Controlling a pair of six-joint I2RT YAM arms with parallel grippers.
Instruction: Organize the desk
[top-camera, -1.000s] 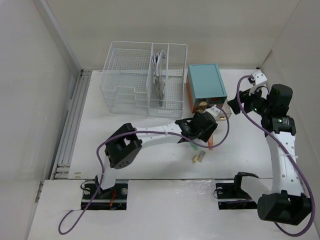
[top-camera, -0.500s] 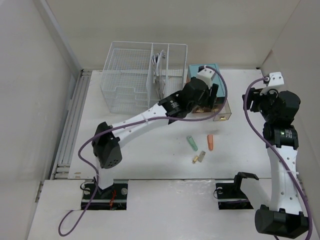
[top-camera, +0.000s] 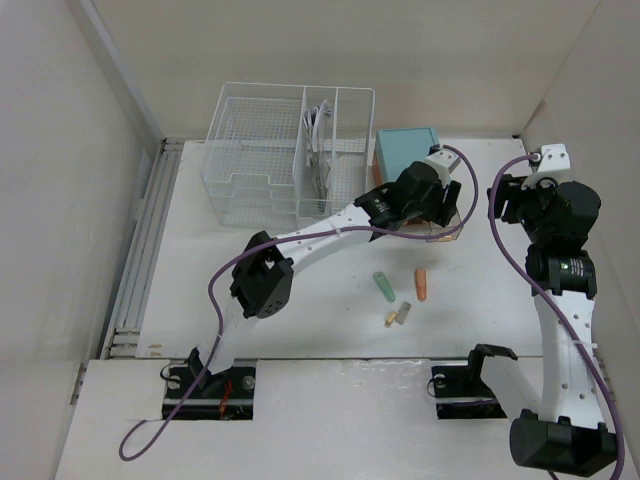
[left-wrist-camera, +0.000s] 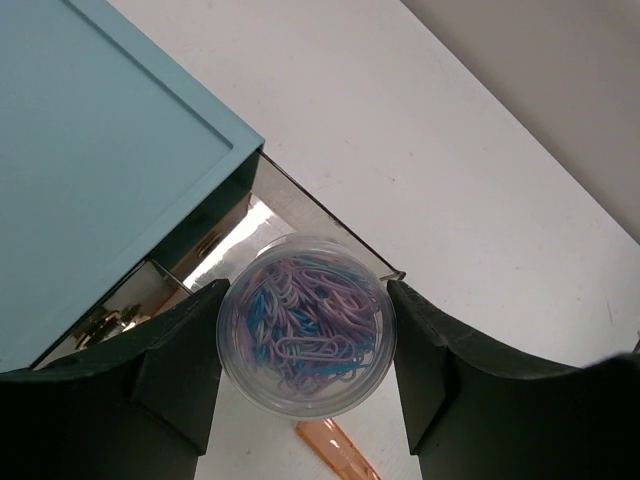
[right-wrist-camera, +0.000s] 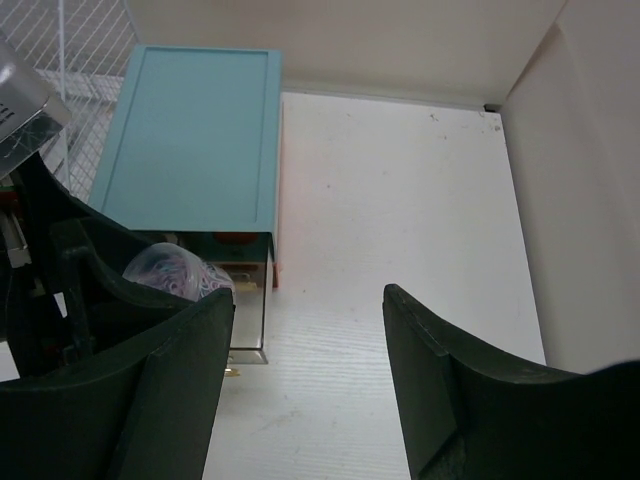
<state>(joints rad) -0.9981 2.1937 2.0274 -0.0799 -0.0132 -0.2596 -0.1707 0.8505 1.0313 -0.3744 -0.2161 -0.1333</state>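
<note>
The left gripper (left-wrist-camera: 305, 362) is pinching a round clear tub of paper clips (left-wrist-camera: 306, 318), with one finger on each side of it. It is holding the tub over the clear drawer (left-wrist-camera: 292, 205), which is standing pulled out from the teal box (left-wrist-camera: 90, 150). I cannot tell if the tub is touching the drawer.

The right gripper (right-wrist-camera: 310, 385) is hanging in the air to the right of the box, its fingers spread and nothing between them.

I am judging that the tub is close to being put away, but it is not yet released and the drawer is open.

The bench (top-camera: 190, 270) is carrying three small loose things near its middle: a green piece (top-camera: 382, 286), an orange piece (top-camera: 422, 285) and a tan and grey piece (top-camera: 398, 316). These are waiting to be sorted, so I think much work is left. The wire basket (top-camera: 260, 150) at the back is holding cords in one narrow compartment.
</note>
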